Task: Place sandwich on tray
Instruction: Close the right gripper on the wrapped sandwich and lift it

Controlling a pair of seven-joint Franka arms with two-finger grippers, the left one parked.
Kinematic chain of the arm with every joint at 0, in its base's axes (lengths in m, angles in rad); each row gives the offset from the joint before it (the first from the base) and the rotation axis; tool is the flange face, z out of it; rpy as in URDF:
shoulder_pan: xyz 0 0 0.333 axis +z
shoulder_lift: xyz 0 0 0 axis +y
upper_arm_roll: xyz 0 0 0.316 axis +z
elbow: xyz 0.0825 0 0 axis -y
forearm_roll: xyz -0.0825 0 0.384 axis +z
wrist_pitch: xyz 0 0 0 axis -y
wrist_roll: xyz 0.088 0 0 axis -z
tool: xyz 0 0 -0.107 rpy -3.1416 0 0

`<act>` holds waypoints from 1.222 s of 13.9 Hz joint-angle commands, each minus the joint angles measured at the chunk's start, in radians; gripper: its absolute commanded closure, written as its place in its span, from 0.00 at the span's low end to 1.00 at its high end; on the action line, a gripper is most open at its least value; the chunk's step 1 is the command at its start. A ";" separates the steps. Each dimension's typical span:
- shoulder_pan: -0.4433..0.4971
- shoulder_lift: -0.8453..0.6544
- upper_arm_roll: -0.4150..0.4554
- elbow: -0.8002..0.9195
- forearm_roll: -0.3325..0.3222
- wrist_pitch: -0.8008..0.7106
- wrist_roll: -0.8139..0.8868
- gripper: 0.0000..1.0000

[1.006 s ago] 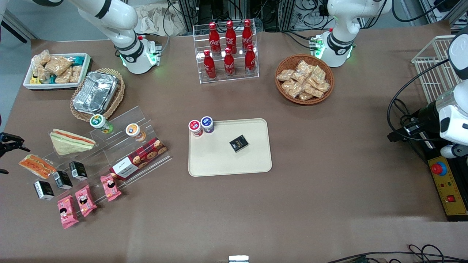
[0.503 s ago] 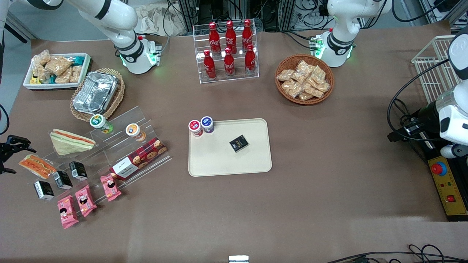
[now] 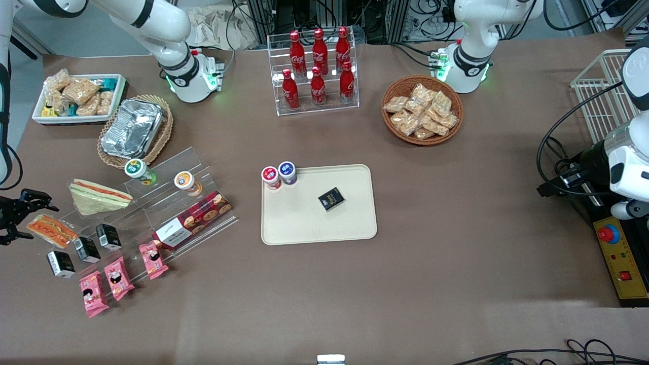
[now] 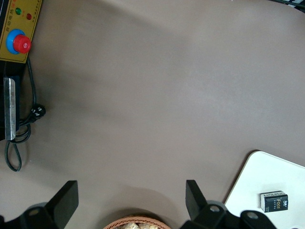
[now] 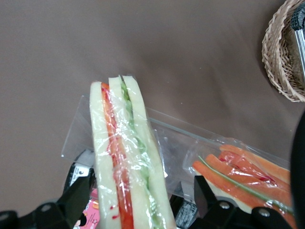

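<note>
The sandwich (image 3: 50, 230) lies low at the edge of the front frame, toward the working arm's end of the tabletop (image 3: 456, 253). It sits on the highest step of a clear shelf (image 3: 167, 203), with the larger pale sandwich (image 3: 99, 195) just above it in the frame. Small black boxes (image 3: 86, 248) stand just below it.

The hand (image 3: 23, 215) hangs just beside the sandwich, at the very edge of the frame, with its fingers spread and nothing between them. In the right wrist view the sandwich (image 5: 126, 157) stands edge-on, wrapped in clear film. It lines up between the two spread fingers of the hand (image 5: 143, 187), but we see no contact yet.

The tray (image 3: 304, 223) lies in the middle of the front frame, well apart from the sandwich. It carries a black box (image 3: 331, 198), and two small cups (image 3: 279, 175) stand at its upper corner. Much of its surface is bare.

We judge the task to be at its start: the hand is on its approach and nothing is grasped. Closing on the sandwich, lifting it, carrying it to the tray and setting it on a bare patch are all left to do.
</note>
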 commanded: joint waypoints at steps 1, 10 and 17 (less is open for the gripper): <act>-0.009 -0.002 0.011 -0.005 -0.003 0.030 0.018 0.16; 0.004 -0.039 0.023 0.036 0.025 0.033 0.000 0.83; 0.072 -0.163 0.029 0.096 0.031 -0.023 -0.323 0.83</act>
